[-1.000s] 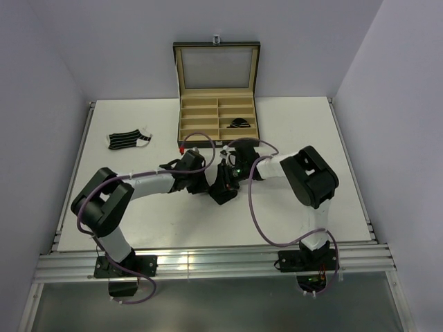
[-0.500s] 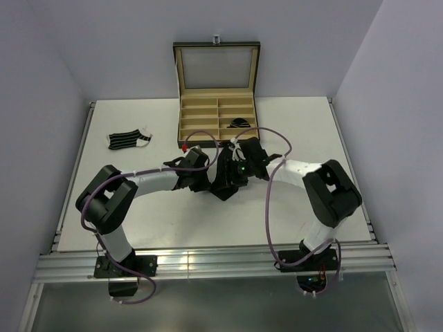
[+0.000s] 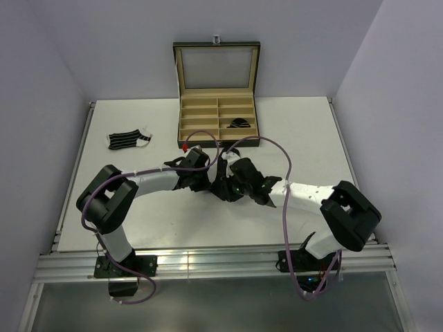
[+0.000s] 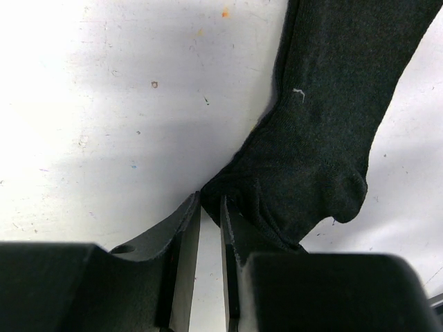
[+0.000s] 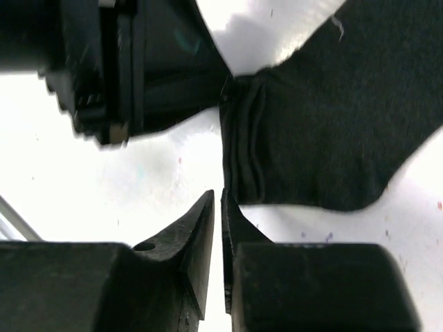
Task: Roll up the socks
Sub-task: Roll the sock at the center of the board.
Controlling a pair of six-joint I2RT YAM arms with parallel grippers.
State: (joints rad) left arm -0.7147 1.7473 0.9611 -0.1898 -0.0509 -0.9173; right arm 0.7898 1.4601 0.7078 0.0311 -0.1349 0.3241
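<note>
A plain black sock lies flat on the white table, between the two grippers in the top view. My left gripper is shut on the sock's near edge. The right wrist view shows it pinching the sock's corner. My right gripper is shut and empty, just off the sock's folded edge, not touching it. A black sock with white stripes lies flat at the table's left. A small dark rolled bundle sits in a right-hand compartment of the box.
The open black box with tan lining stands at the back centre, its lid upright against the wall. Both arms' cables loop over the table's middle. The table has raised rails at its left and right edges.
The right arm's elbow has swung out to the right and towards the near edge. Its gripper stays by the black sock. The left gripper has stayed in place, holding the sock.
</note>
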